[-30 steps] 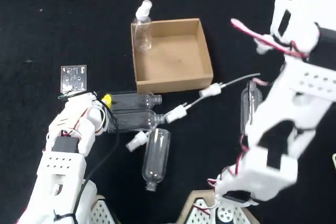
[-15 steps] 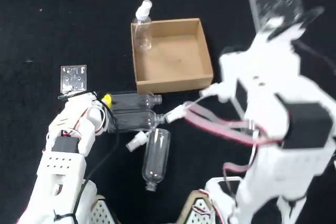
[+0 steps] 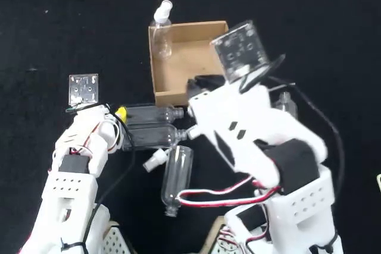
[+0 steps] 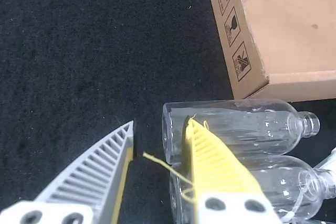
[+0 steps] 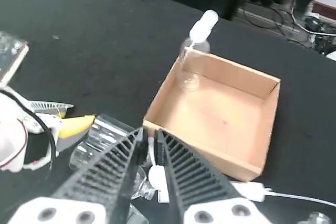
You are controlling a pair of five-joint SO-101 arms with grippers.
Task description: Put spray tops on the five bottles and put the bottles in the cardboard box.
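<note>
Your left gripper [image 4: 157, 145] is spread, its yellow finger touching the base of an uncapped bottle [image 4: 236, 127] lying beside a second. Your right gripper [image 5: 151, 140] is pressed nearly together above a loose spray top [image 5: 156, 175]. Beyond it, the cardboard box [image 5: 247, 169] holds one capped bottle [image 5: 193, 59].

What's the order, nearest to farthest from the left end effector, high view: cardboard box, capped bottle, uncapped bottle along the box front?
1. Uncapped bottle, lying right beside the left end effector.
2. Cardboard box, just behind that bottle.
3. Capped bottle, upright in the box's far corner.
</note>
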